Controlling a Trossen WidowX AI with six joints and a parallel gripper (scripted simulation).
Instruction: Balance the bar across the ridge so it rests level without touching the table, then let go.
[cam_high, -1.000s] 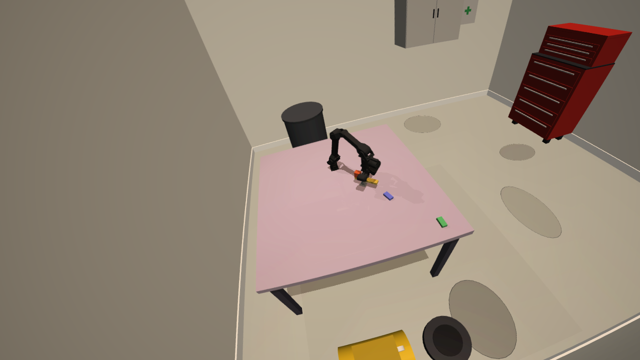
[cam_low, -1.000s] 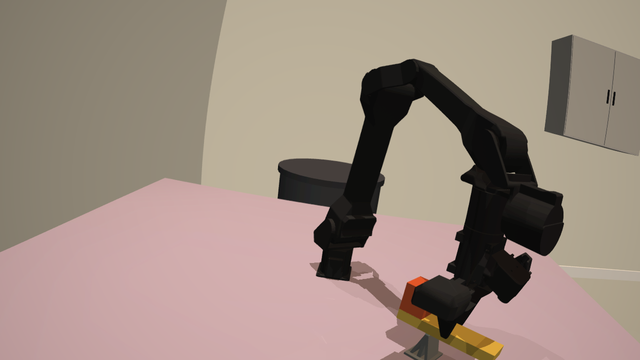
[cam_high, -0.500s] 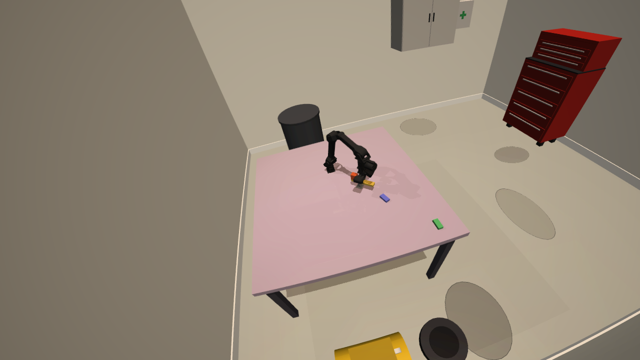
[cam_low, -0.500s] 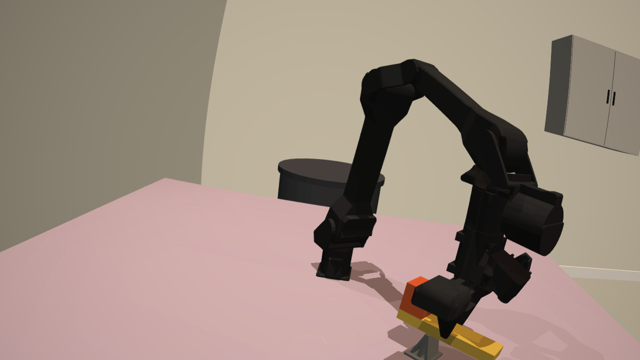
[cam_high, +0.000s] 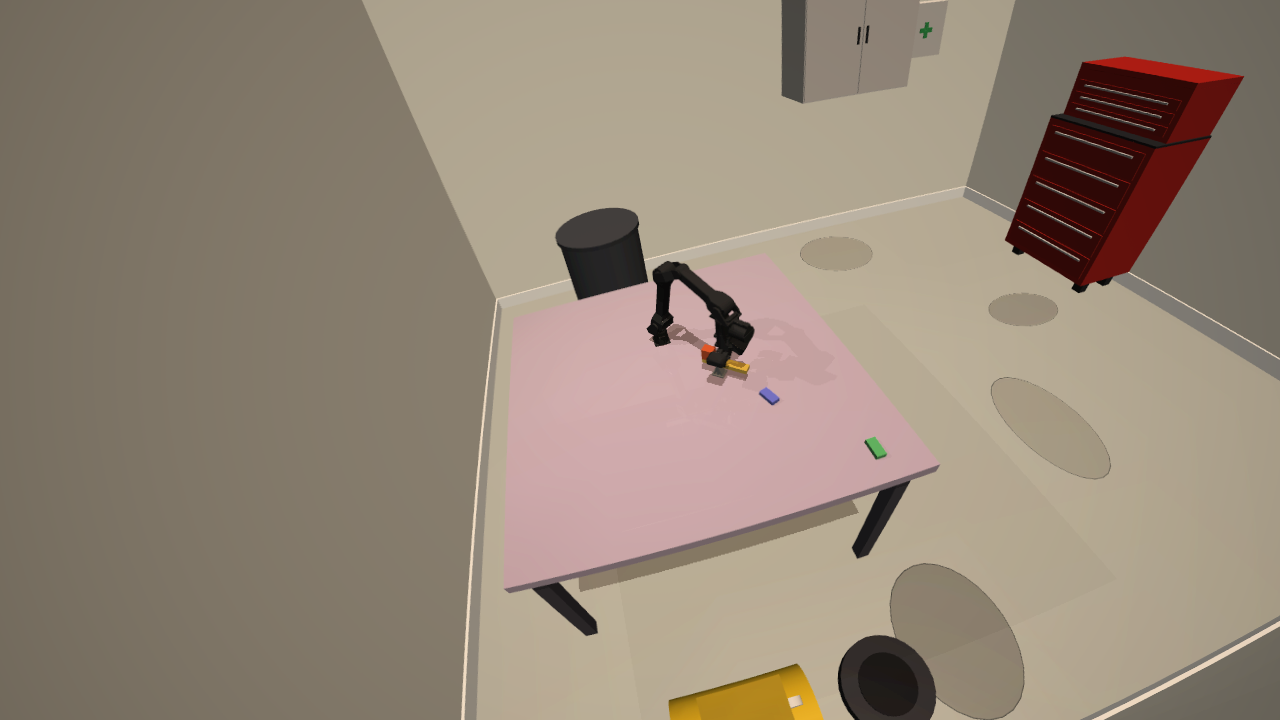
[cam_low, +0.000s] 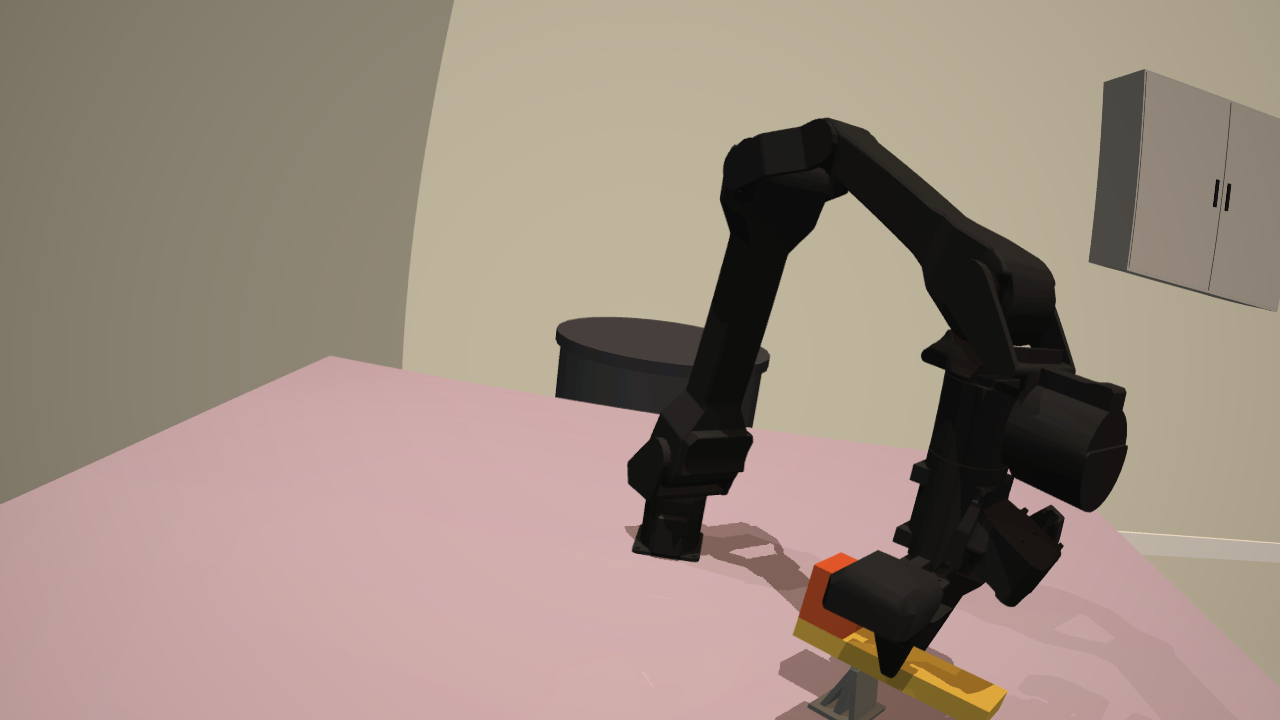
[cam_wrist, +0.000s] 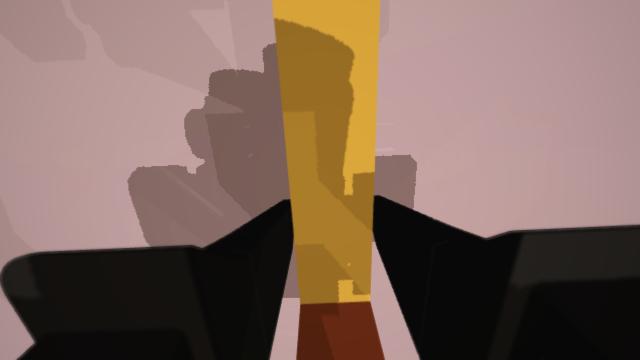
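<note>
Over the grey ridge near the middle of the pink table, the yellow bar with its orange end block sits clamped between the pincer fingers. The pincer grips the bar's sides from above, the yellow length pointing away from the wrist, the bar tilting slightly above the table

A green cross sign sits beside the wall cabinet.
</note>
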